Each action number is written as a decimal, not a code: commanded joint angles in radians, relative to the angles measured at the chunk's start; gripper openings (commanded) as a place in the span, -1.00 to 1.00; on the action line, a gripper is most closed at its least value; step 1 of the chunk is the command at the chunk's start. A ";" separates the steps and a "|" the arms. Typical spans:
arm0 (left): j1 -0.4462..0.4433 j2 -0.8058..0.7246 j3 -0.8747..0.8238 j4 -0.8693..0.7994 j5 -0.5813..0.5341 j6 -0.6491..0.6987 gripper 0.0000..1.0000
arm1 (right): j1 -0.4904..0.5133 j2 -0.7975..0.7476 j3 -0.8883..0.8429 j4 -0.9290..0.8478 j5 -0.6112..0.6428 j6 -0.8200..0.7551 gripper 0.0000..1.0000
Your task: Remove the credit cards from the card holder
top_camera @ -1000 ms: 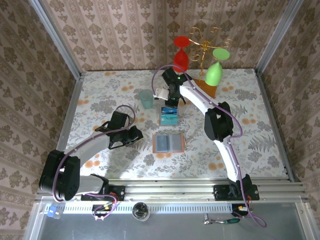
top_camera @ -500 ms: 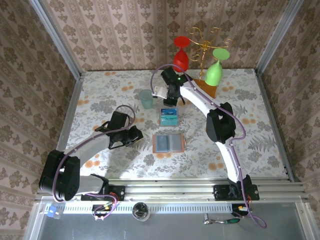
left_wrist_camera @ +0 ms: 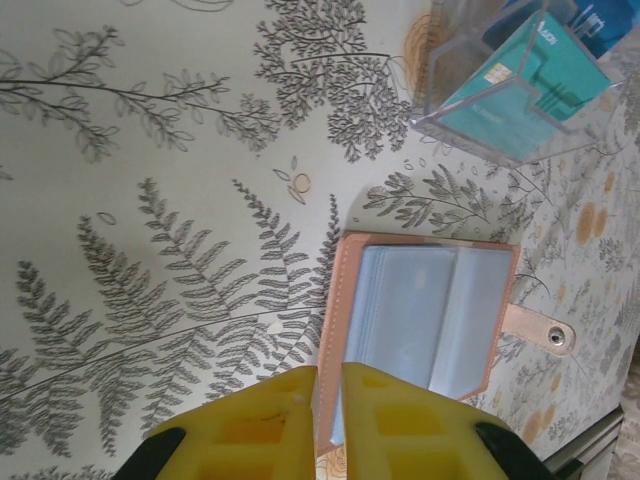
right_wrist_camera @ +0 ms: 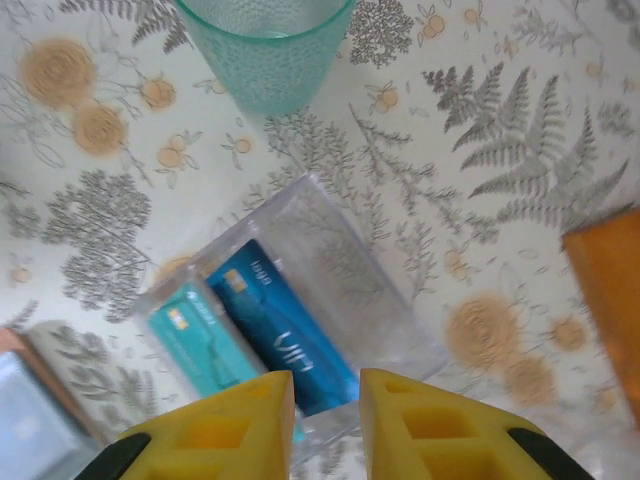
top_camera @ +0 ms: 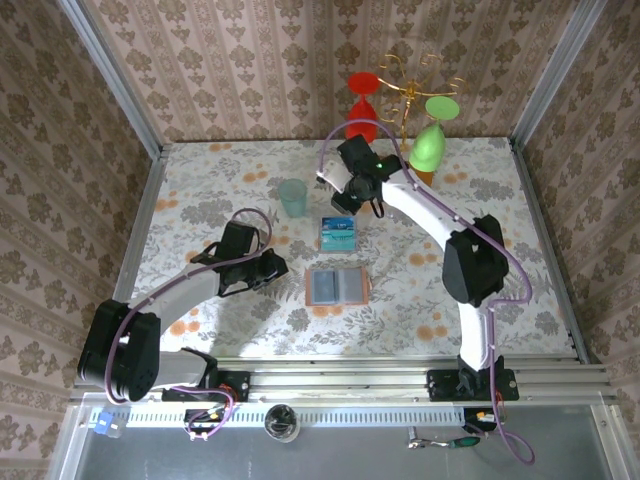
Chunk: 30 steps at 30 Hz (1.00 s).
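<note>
Right gripper [right_wrist_camera: 327, 385] hangs just above credit cards [right_wrist_camera: 275, 335] lying in clear box [right_wrist_camera: 350, 270].

The left white-shelled, black-jointed robot arm [top_camera: 185, 288] and its right twin [top_camera: 415, 205] are being seen as smooth white links between bulky black joint housings. A thin purple cable [top_camera: 524, 285] is being carried along each in loose loops. A small green light [top_camera: 381, 157] is being shown on the right arm's far black block. The left gripper [left_wrist_camera: 328, 375] and right gripper [right_wrist_camera: 325, 385] are being fitted with blocky yellow fingers with rectangular recesses.
</note>
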State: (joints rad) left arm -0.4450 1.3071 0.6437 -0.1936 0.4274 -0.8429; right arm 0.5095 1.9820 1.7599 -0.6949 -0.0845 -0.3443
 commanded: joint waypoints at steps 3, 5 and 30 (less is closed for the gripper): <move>-0.072 0.045 -0.003 0.051 0.009 -0.015 -0.71 | 0.008 -0.144 -0.206 0.152 -0.140 0.365 -0.48; -0.095 0.055 -0.009 0.072 0.001 -0.027 -0.72 | 0.008 -0.183 -0.282 0.218 -0.156 0.473 -0.48; -0.193 0.210 -0.003 0.128 -0.031 -0.039 -0.92 | 0.073 -0.330 -0.730 0.436 -0.313 1.058 -0.45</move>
State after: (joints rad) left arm -0.6338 1.5028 0.6403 -0.0628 0.3954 -0.8940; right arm 0.5709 1.6814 1.0554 -0.2806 -0.3752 0.6529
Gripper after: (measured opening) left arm 0.054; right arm 0.273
